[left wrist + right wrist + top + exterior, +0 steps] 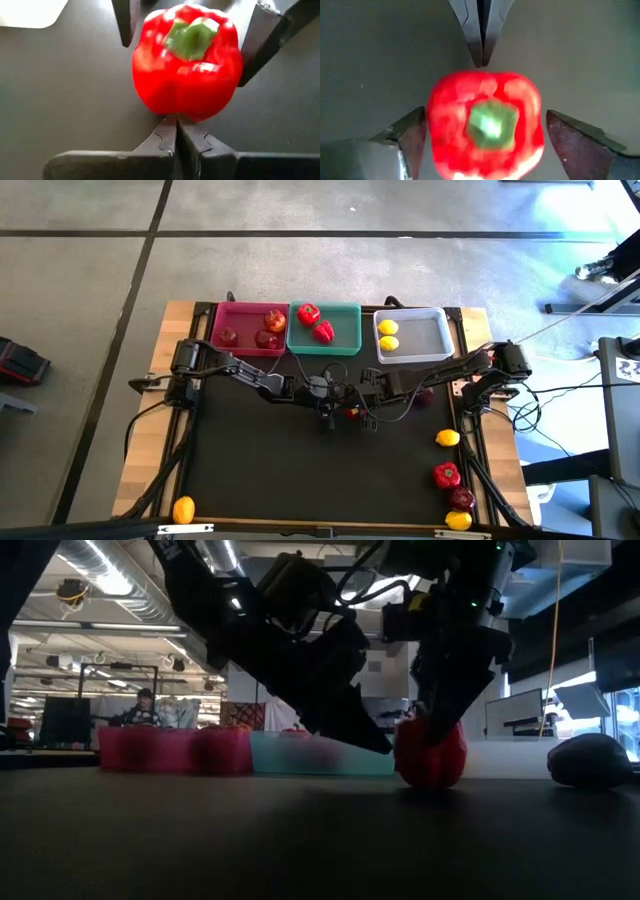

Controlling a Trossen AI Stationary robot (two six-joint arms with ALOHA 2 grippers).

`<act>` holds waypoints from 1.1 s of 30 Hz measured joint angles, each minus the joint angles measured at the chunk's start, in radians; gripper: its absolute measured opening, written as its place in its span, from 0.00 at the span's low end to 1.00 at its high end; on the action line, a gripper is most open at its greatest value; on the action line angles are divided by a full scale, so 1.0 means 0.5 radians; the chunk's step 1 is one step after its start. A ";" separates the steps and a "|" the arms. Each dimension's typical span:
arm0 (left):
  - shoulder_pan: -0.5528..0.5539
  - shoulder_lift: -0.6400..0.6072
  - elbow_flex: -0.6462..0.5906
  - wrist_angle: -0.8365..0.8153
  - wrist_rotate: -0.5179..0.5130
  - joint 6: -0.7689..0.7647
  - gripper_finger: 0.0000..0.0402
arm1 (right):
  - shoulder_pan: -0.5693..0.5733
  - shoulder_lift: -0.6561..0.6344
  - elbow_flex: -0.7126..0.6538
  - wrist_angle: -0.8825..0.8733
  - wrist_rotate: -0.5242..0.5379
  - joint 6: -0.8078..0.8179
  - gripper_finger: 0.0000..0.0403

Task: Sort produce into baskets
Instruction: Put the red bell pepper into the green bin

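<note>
The left arm's jaws are pressed together with nothing between them, their joined tips just beside, perhaps touching, a red bell pepper (187, 62) that stands on the dark surface (300, 470) with its green stem up. The left gripper (345, 402) lies low at mid-surface, reaching in from the left. The right arm's jaws are spread wide, one finger (407, 137) on each side of that same pepper, and gaps show between fingers and pepper, so it is straddled and not pinched. The right gripper (362, 395) comes in from the opposite side, so the two grippers meet nose to nose over the pepper, which in the low view sits on the surface under the right arm's fingers. Beyond the jaws, along the far edge, stand three baskets side by side: a pink basket (222, 320) with three dark red apples (275, 320), a teal basket (350, 330) with two red peppers (308, 313), and a white basket (430, 345) with two lemons (388, 328). Behind the right gripper, along the right edge of the surface, lie a lemon (448, 438), a red pepper (446, 475), a dark apple (462, 498) and another lemon (458, 520). An orange-yellow mango (184, 509) lies well apart at the near left corner. Another dark apple (590, 760) rests just beside the right arm.
</note>
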 joint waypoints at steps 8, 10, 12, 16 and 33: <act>0.000 -0.014 0.000 0.003 0.000 0.000 0.03 | 0.000 -0.017 0.028 -0.135 0.000 -0.031 0.90; 0.000 -0.041 0.000 -0.017 0.000 -0.007 0.03 | 0.000 -0.020 0.033 -0.131 -0.015 -0.036 0.89; 0.000 -0.075 0.000 -0.062 0.000 -0.006 0.03 | 0.000 -0.020 0.020 -0.132 -0.034 -0.051 0.88; 0.000 -0.203 0.000 -0.291 -0.001 0.000 0.03 | 0.000 -0.016 -0.071 -0.017 -0.035 -0.077 0.83; -0.150 -0.626 -0.061 -0.817 -0.101 0.143 0.03 | -0.014 -0.028 -0.067 0.057 -0.035 -0.172 0.50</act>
